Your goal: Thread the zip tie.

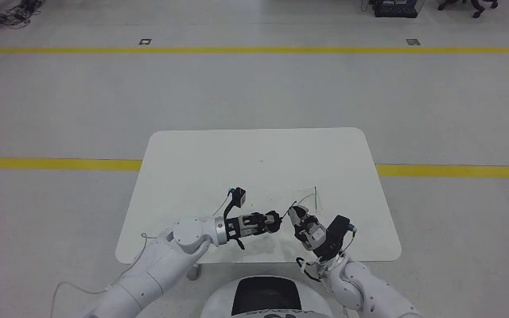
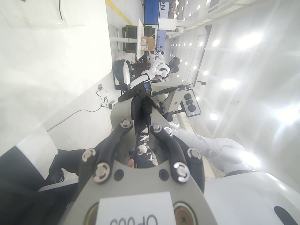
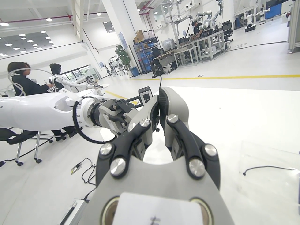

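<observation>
Table (image 1: 199, 159) white, and both arms sit low over its near edge. From the top view we note the left gripper (image 1: 275, 218) and right gripper (image 1: 294, 213) facing tip to tip, very close; whether they touch we cannot tell. A clear sheet (image 1: 306, 193) lies on the table just beyond the right gripper's fingertips, on the side away from the robot.

From the left wrist view we see the left gripper (image 2: 140, 105) with its black pads drawn together. Whether anything is pinched between them we cannot tell. Two spare zip ties (image 2: 61, 1), thin and black, lie on the clear sheet (image 2: 46, 22), well beyond this hand's fingertips and off to one side.

From the right wrist view, the right gripper (image 3: 159, 108) is clenched, pads pressed flat against each other. It grasps the zip tie (image 3: 160, 84), a thin black strand that stands out past the fingertips and ends in a small head. The left arm (image 3: 35, 111) comes in from the side, its wrist close behind one of the right gripper's fingers. One spare tie (image 3: 267, 168) lies on the clear sheet beside this hand, apart from it.
</observation>
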Robot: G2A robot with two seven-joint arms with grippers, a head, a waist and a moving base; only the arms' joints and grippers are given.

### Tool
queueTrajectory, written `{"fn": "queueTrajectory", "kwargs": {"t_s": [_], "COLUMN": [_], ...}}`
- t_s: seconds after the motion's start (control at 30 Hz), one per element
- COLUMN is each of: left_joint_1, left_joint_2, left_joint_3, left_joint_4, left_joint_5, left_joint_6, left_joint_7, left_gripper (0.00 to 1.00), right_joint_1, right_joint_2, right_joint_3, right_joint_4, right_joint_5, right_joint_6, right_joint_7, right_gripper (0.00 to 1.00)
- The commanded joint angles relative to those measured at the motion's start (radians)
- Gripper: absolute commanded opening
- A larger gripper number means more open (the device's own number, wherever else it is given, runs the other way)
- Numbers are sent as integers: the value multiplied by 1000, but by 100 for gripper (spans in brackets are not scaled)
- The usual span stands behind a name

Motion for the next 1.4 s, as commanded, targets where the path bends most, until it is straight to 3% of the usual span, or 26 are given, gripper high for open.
{"fn": "queueTrajectory", "kwargs": {"t_s": [0.0,1.37], "left_joint_1": [0,0], "left_joint_2": [0,0], "left_joint_3": [0,0], "left_joint_4": [0,0], "left_joint_5": [0,0], "left_joint_6": [0,0], "left_joint_7": [0,0], "left_gripper": [0,0], "right_joint_1": [1,-8], "right_joint_2": [-1,-10], "right_joint_3": [0,13], "right_joint_4": [2,-7], "right_joint_5": [-1,-15], "right_joint_6": [0,0], "right_joint_7": [0,-12], "right_gripper": [0,0]}}
